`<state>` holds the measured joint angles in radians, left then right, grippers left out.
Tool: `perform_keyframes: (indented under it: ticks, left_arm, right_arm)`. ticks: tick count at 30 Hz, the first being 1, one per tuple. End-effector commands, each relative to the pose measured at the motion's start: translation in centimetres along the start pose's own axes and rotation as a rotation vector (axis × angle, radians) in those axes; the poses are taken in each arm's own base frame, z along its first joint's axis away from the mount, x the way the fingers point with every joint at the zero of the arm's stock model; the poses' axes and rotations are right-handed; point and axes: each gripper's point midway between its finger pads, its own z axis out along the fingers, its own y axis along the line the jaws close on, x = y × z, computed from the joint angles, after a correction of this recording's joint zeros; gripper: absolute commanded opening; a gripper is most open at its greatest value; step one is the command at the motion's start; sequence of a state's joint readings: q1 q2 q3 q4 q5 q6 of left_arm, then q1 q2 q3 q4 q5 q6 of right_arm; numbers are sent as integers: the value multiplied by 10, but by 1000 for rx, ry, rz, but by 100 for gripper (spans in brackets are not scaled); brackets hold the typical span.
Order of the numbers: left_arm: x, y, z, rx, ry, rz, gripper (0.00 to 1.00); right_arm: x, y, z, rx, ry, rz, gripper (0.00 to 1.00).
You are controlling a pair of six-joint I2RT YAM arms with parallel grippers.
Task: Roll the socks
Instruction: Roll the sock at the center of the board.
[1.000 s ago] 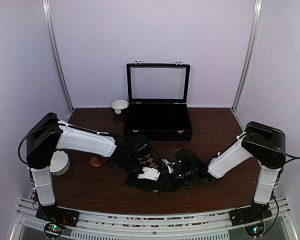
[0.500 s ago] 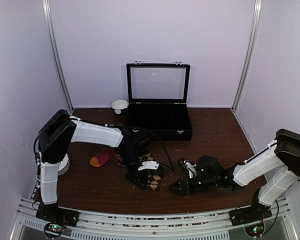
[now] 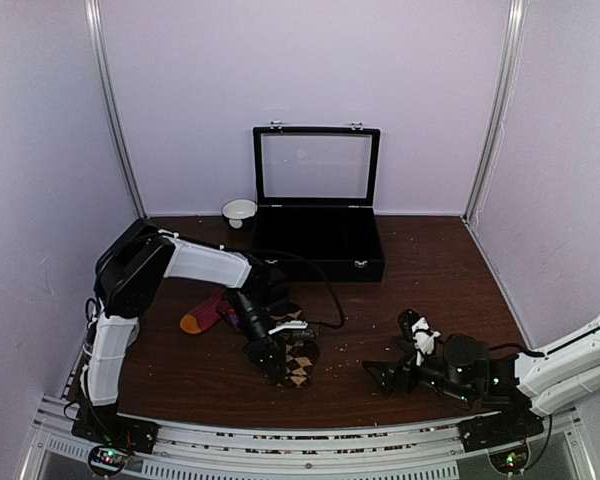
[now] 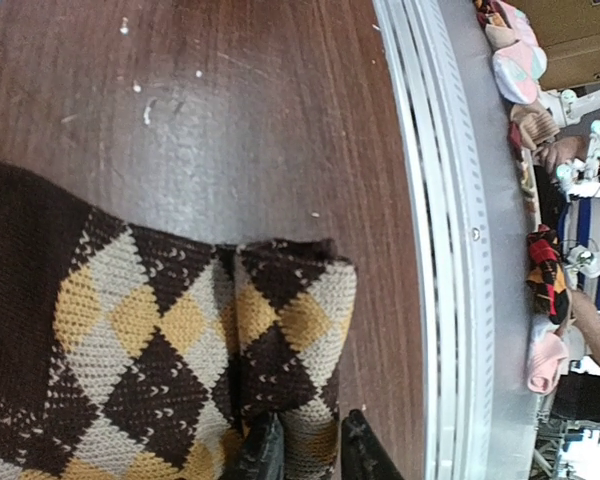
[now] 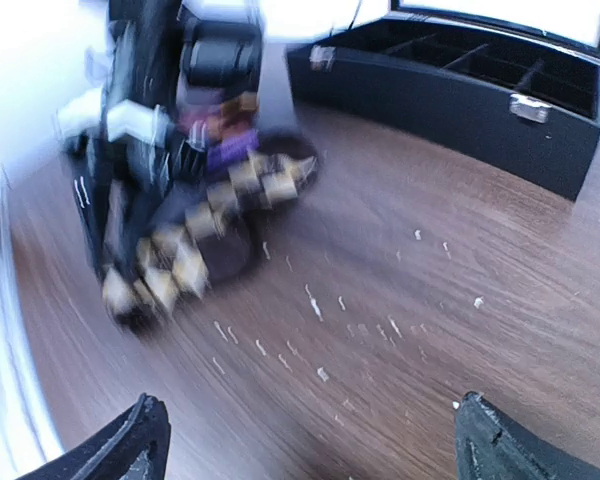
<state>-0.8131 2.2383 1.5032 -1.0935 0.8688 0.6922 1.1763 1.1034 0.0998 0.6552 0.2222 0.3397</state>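
Observation:
The dark brown argyle socks (image 3: 298,362) lie bunched on the table near its front edge. My left gripper (image 3: 277,352) is shut on their folded edge; in the left wrist view both fingertips (image 4: 263,455) pinch the argyle socks (image 4: 180,330) at the bottom of the frame. The magenta-red socks (image 3: 208,312) lie behind the left arm, with an orange toe at their left end. My right gripper (image 3: 390,352) hovers wide open to the right, apart from the socks. In the right wrist view its fingers (image 5: 130,445) stand far apart over bare wood, and the argyle socks (image 5: 205,225) are blurred ahead.
A black compartment case (image 3: 317,255) with its glass lid raised stands at the back centre, also seen as the case (image 5: 460,80) in the right wrist view. A white bowl (image 3: 239,210) sits to its left. Pale crumbs (image 5: 320,300) dot the wood. The metal front rail (image 4: 450,250) runs close by.
My right gripper has let go of the argyle socks, opened wide and pulled back to the right. The left gripper has kept its hold and shifted slightly to the left.

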Motion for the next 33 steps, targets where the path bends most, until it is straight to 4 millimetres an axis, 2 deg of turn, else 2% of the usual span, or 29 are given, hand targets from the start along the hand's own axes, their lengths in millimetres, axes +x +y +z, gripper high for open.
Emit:
perform_keyframes:
  ticks: [1, 2, 4, 11, 15, 22, 28, 33]
  left_arm:
    - [15, 6, 12, 24, 58, -47, 23]
    - [16, 8, 12, 19, 63, -48, 23]
    - [17, 10, 11, 13, 69, -52, 24]
    - [23, 18, 11, -25, 101, -47, 25]
    - [22, 20, 11, -34, 101, -44, 26]
    - [22, 18, 11, -26, 95, -37, 27]
    - [20, 12, 10, -2, 89, -18, 29]
    - [19, 11, 10, 0, 87, -10, 30]
  right_arm:
    - [-3, 38, 11, -99, 12, -299, 100]
    - [-1, 50, 16, -119, 30, -372, 100]
    - [5, 68, 21, -180, 41, -477, 93]
    - [17, 125, 58, -373, 109, -640, 65]
    - [28, 145, 80, -443, 147, -703, 52]
    - [43, 141, 111, -447, 205, -741, 44]
    - [49, 128, 118, -438, 240, -737, 36]
    - [64, 125, 119, -464, 309, -745, 18]
